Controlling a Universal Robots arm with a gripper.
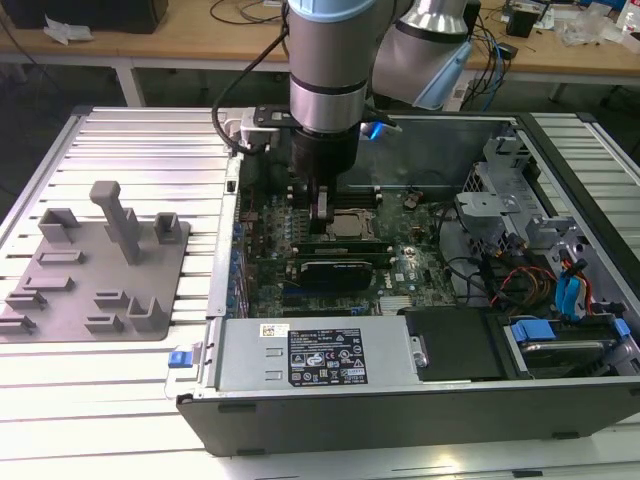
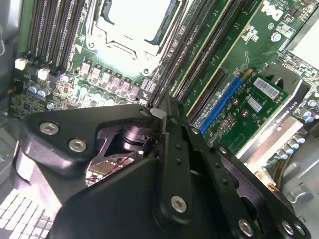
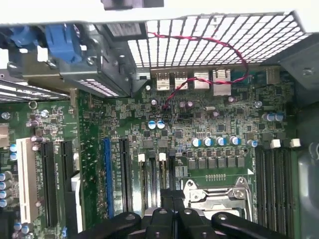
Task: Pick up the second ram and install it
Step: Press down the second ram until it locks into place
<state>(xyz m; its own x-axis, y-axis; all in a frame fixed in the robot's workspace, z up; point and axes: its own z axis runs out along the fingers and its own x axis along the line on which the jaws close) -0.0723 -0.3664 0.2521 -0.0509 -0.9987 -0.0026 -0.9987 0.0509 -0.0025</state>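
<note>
While the open computer case (image 1: 400, 415) sits nearest, it holds a labelled power supply (image 1: 320, 352), then the black expansion card (image 1: 340, 270), then the motherboard (image 3: 209, 124) with its CPU socket (image 1: 350, 225). Just beside that socket, the gripper (image 2: 158, 113) is down over the long black slots (image 3: 149, 174), drawn narrow, no green stick visible between its tips. Whether the second ram is already seated beneath them, I cannot tell, so installation looks late-stage but unconfirmed. On the exterior view's left, the grey holder (image 1: 95, 265) stands apart.
</note>
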